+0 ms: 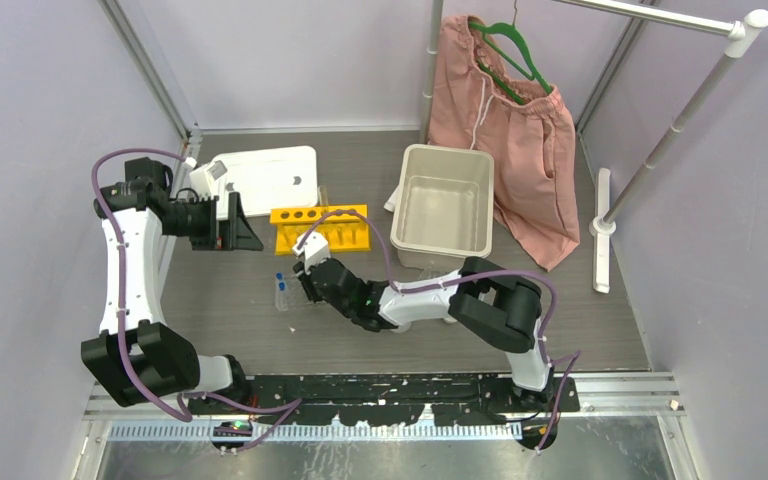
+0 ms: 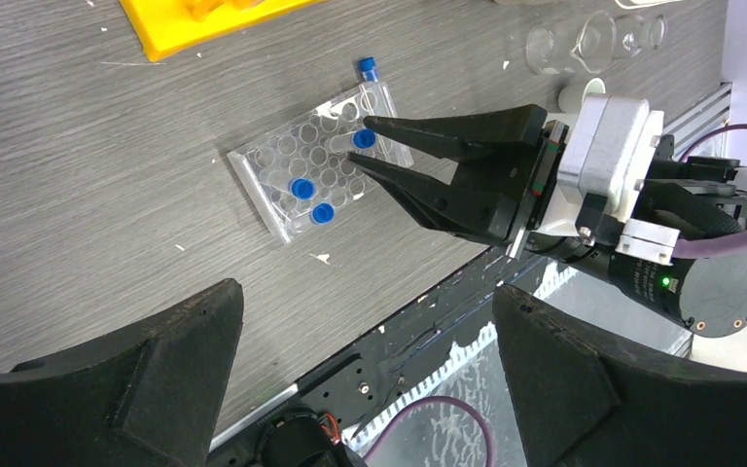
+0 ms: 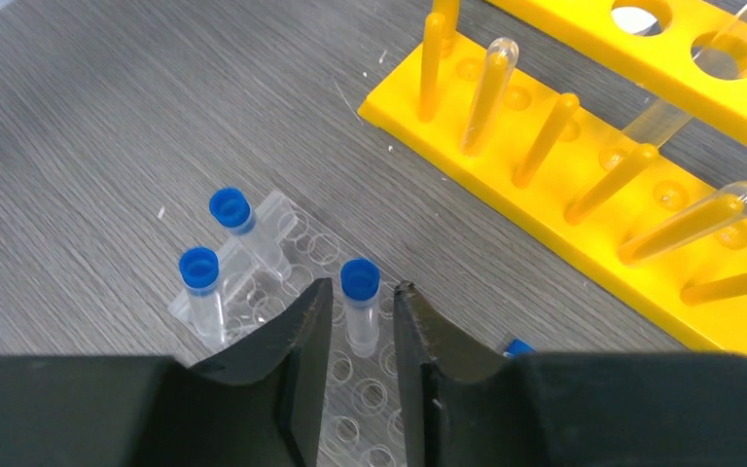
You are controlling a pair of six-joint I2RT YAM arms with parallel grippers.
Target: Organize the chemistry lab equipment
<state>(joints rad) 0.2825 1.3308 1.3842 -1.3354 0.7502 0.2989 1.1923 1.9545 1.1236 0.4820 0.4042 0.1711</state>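
Right wrist: right tool barely ajar astride upright blue-capped tube

1. No text, label, brand, number or sign can be read in the top view
2. None can be read in either wrist view

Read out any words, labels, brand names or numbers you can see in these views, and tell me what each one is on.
No text can be read in any view.
White flat device: one tiny dark mark, too small to read.
Yellow tube rack: no lettering visible.
Blue-capped tubes: caps and walls plain.
Clear grid rack: no visible marks.
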